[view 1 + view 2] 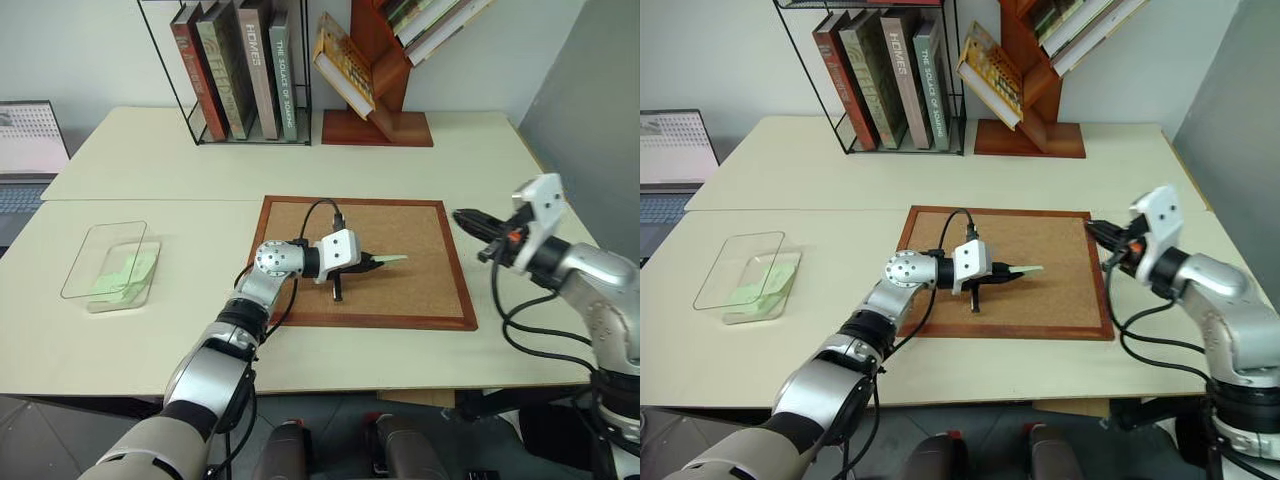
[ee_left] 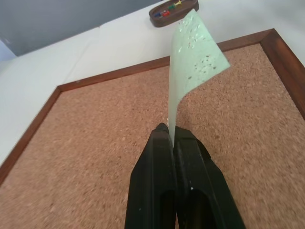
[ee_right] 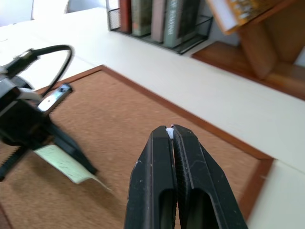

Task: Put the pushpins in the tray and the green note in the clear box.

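Observation:
My left gripper (image 1: 372,262) is shut on one end of the green note (image 2: 193,62), holding it just above the corkboard (image 1: 420,230). The slip sticks out past the fingertips. My right gripper (image 3: 170,129) hovers at the corkboard's right edge, shut, with a tiny pale pushpin head pinched at its tips. The tray (image 2: 157,16), seen in the left wrist view, lies on the table beyond the board and holds several coloured pushpins (image 2: 166,13). The clear box (image 1: 100,232) sits on the table far to the left with pale green paper inside.
A wire rack of books (image 1: 240,70) and a slanted wooden bookshelf (image 1: 375,100) stand at the back of the table. A laptop (image 1: 25,150) is at the far left. Bare tabletop lies between the clear box and the corkboard.

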You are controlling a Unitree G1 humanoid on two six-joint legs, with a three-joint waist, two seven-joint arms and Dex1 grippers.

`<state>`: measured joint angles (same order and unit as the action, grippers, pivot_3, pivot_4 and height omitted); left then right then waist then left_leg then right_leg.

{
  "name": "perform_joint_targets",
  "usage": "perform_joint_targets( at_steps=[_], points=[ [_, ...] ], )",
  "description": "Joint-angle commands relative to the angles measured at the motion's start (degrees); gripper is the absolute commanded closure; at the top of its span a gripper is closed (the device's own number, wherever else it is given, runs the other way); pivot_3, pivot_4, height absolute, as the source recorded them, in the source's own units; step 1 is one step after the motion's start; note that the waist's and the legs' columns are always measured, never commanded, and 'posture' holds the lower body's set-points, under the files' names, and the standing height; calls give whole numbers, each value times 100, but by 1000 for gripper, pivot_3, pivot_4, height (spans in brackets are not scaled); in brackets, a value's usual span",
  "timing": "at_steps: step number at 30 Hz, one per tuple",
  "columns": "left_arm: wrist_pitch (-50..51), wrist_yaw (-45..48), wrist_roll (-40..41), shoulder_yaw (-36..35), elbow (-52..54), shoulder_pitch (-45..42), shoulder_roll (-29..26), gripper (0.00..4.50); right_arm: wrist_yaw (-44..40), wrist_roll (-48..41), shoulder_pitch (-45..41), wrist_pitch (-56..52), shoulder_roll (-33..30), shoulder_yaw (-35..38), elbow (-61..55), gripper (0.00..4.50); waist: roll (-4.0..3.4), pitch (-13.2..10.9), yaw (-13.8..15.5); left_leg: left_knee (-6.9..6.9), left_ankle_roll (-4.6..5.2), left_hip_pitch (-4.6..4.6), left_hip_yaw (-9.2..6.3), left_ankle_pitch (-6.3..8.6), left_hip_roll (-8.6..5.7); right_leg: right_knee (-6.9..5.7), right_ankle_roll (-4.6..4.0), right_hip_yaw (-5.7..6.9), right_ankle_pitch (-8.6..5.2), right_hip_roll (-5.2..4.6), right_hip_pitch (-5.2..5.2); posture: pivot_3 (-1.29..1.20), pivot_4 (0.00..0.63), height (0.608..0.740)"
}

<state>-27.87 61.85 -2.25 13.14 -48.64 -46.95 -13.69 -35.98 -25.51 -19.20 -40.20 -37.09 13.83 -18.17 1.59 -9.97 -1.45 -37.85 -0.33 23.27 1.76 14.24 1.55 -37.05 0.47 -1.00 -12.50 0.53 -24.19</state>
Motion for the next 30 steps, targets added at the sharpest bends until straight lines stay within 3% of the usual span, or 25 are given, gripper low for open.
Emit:
perform_joint_targets(
  at_steps=[1, 6, 18, 30],
  points=[
    [212, -102, 99, -59, 873, 277, -156, 4467, 445, 474, 277, 288, -321, 580, 363, 4500, -1, 0, 2, 0, 0, -2, 2, 0, -1, -3, 0, -1, 0, 0, 0, 0, 150, 740],
    [534, -202, 98, -12, 1586, 642, -250, 4467, 931, 1172, 717, 480, -681, 736, 1176, 4500, -1, 1, 7, -5, 0, -8, 8, 0, -4, -4, 2, -2, 1, -4, 5, 0, 150, 740],
    [853, -372, 33, 89, 2009, 830, -284, 4467, 1284, 1923, 649, 1577, -539, 339, 3044, 4500, -6, 3, -28, -3, 0, -27, 18, 0, -1, -15, 2, -14, 2, 6, 11, 0, 150, 740],
    [879, -458, 35, 129, 2025, 850, -328, 4500, 1458, 2100, 310, 1949, -498, 220, 3608, 1857, -7, 4, -21, -2, 0, -26, 19, 0, -1, -14, 3, -17, 2, 6, 11, 0, 150, 740]
  ],
)
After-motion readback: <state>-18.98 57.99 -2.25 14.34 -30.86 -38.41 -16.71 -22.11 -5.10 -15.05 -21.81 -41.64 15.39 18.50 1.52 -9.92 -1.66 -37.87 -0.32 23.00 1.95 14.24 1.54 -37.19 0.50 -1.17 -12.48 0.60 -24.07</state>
